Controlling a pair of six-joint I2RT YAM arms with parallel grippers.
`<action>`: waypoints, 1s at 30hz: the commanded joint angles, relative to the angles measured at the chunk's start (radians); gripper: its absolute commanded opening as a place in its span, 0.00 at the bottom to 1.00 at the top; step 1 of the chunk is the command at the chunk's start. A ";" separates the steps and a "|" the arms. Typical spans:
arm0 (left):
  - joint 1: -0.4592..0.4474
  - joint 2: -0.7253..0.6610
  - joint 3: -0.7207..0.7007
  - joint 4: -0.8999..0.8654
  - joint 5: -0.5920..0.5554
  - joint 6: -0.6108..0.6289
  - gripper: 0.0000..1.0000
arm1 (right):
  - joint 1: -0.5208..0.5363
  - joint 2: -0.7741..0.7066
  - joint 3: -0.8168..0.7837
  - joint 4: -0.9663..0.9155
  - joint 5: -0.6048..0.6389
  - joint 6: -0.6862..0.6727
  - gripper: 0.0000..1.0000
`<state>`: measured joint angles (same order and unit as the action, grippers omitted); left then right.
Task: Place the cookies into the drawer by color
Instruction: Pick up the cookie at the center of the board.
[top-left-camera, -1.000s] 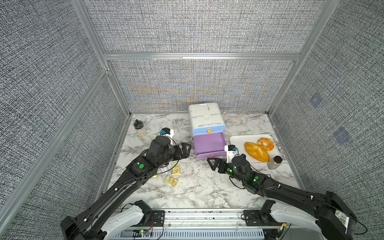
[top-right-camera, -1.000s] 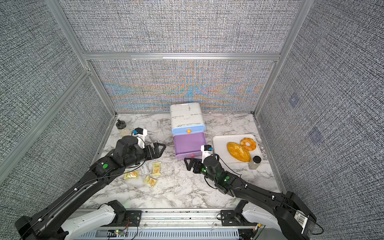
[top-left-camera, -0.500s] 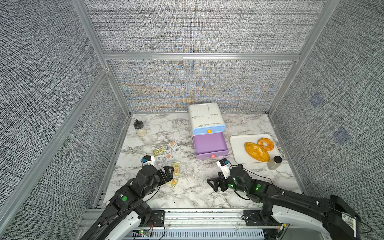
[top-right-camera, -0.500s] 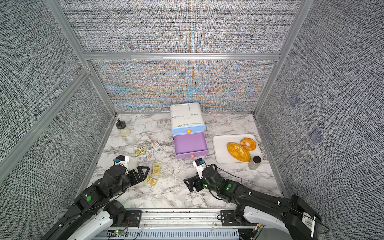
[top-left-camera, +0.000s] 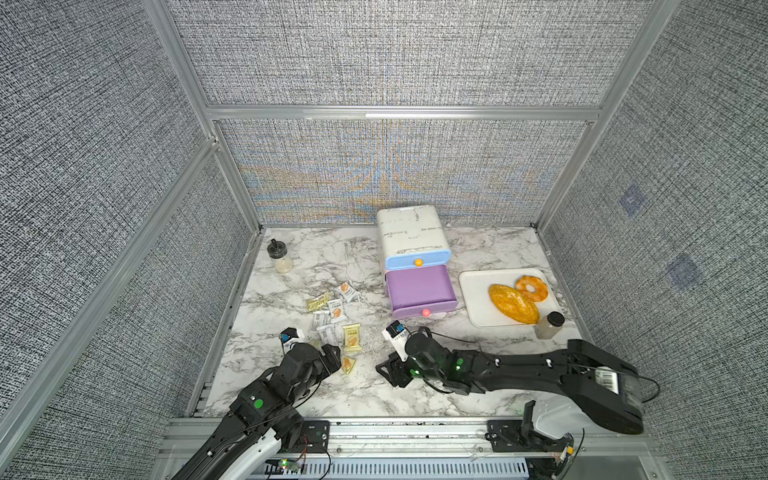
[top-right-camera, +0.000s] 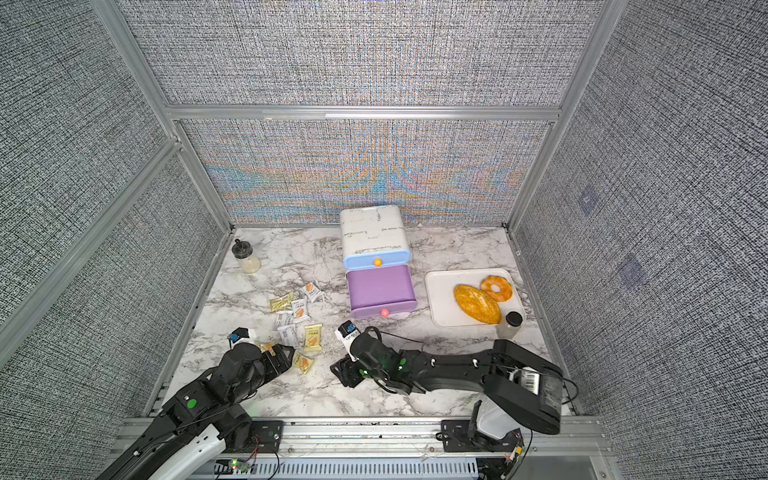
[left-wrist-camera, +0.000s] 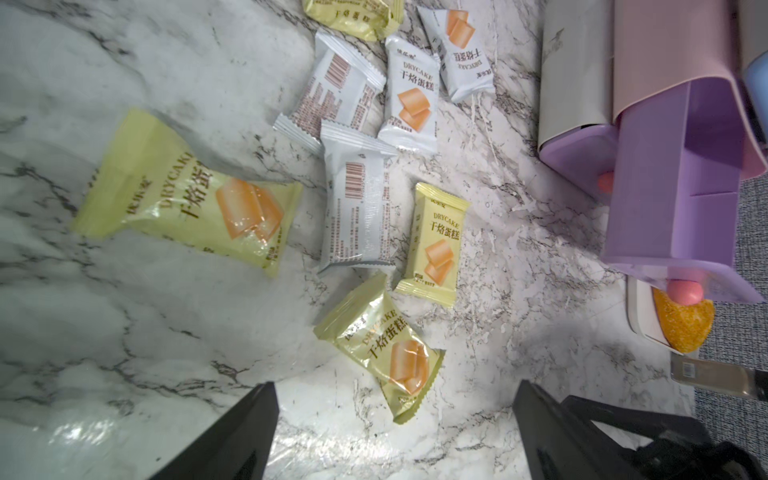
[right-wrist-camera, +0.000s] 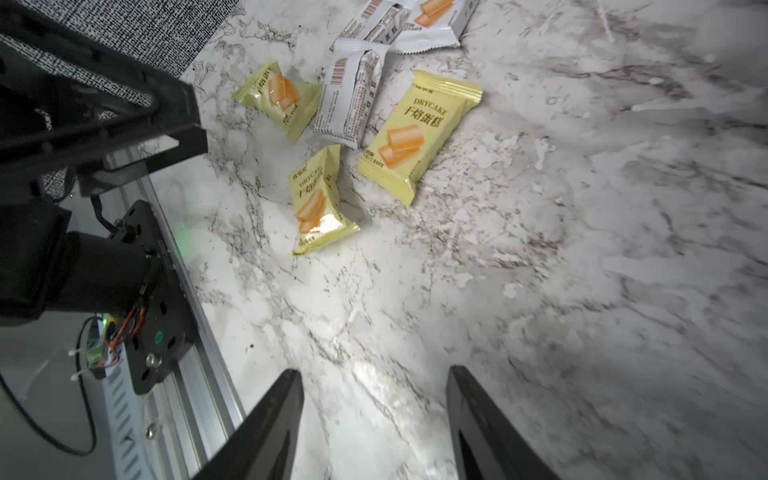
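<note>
Several cookies (top-left-camera: 351, 337) loose near open purple drawer (top-left-camera: 419, 289).

Marble worktop (top-left-camera: 478, 249): the cookies (top-left-camera: 351, 334) lie scattered on its left half, white packets and yellow ones, some overlapping. The drawer cabinet (top-left-camera: 409, 230) stands mid-back. Just beside it is a white tray (top-left-camera: 478, 299), with a small bottle (top-left-camera: 548, 326) at its near corner. A capped jar (top-left-camera: 280, 257) stands back left.

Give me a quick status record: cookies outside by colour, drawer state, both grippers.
yellow cookies: four, loose on the tabletop
white cookies: four, beside them
other colours: none visible
purple drawer: pulled out; no cookies seen in it
blue drawer: looks shut
left gripper: open, empty, by the yellow cookies
right gripper: open, empty, over bare tabletop
</note>
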<state>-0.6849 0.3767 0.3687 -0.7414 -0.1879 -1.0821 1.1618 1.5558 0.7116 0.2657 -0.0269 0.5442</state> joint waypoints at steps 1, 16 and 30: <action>0.001 0.004 -0.009 -0.006 -0.051 -0.012 0.87 | 0.013 0.087 0.080 0.047 -0.062 0.100 0.61; 0.008 0.108 -0.016 0.079 -0.050 0.016 0.78 | 0.016 0.394 0.342 -0.013 -0.066 0.173 0.51; 0.016 0.071 -0.051 0.068 -0.038 0.008 0.78 | 0.018 0.407 0.347 -0.049 -0.030 0.168 0.28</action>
<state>-0.6716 0.4526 0.3233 -0.6746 -0.2317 -1.0733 1.1774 1.9743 1.0584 0.2527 -0.0772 0.7261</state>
